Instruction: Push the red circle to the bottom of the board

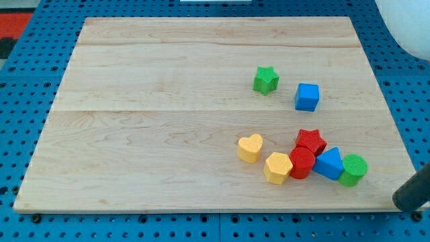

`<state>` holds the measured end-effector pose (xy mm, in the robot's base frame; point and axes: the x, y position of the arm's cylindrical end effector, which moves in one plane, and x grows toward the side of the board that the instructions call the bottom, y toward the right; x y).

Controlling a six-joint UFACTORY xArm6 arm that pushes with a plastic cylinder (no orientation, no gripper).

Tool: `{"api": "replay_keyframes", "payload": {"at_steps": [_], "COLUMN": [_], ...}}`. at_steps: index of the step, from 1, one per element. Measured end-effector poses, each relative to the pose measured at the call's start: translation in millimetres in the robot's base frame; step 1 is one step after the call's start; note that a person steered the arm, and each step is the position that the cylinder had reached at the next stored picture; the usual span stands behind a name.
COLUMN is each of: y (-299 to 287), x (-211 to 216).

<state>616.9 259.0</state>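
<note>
The red circle lies near the board's bottom right, in a tight cluster. It touches the yellow hexagon on its left, the red star above it and the blue triangle on its right. My dark rod shows at the view's bottom right corner, over the board's corner. My tip is right of and slightly below the green circle, well apart from the red circle.
A yellow heart sits left of the cluster. A green star and a blue cube lie higher up at the right. The wooden board rests on a blue pegboard. A white rounded body fills the top right corner.
</note>
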Motion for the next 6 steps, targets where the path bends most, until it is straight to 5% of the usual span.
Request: {"api": "replay_keyframes", "payload": {"at_steps": [3, 6], "y": [-76.7, -92.2], "x": [1.6, -121.5]}}
